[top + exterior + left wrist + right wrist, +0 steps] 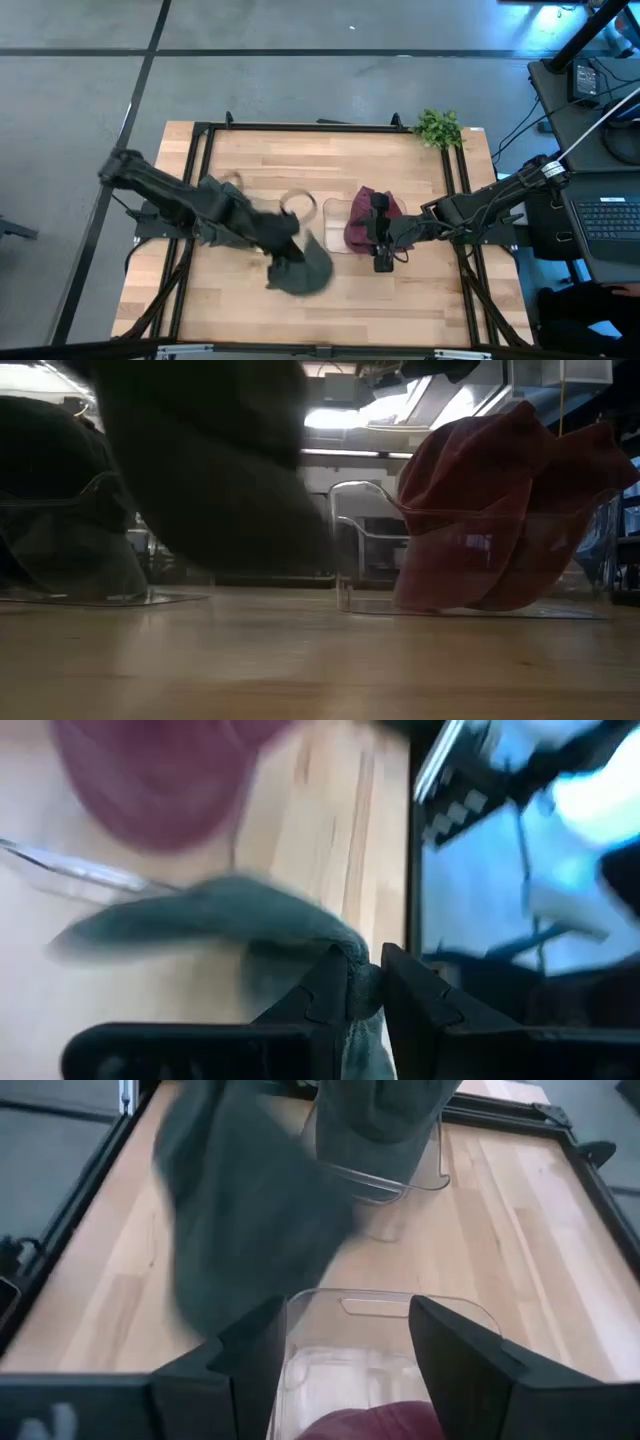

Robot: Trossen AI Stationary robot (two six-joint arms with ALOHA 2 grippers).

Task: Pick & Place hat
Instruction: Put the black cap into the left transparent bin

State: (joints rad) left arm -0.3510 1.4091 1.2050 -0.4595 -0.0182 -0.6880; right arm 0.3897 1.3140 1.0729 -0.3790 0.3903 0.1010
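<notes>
My left gripper (287, 247) (366, 962) is over the table's middle, shut on a dark grey-green hat (303, 270) (205, 470) (245, 1220). A maroon hat (362, 222) (490, 510) (160, 770) sits in a clear bin (350, 550) (390, 1315) to its right. My right gripper (381, 258) (345, 1350) is open at that bin's near side, above the maroon hat, fingers well clear of the bin and hat. A second clear bin (297, 205) (70, 560) stands farther left with a dark shape in it. My left gripper pinches a bunched fold of the dark hat's cloth (355, 982) between its two fingers. The fingers come from the table's left, slanting down. The hat hangs slack below and beside them, and its lower edge (250, 565) is off the table in the low view.
A small green plant (438, 128) stands at the table's far right corner. A black frame (205, 130) runs around the tabletop. Bare wood (300, 320) lies toward the near edge. A desk with a laptop (610, 220) stands beyond the right side.
</notes>
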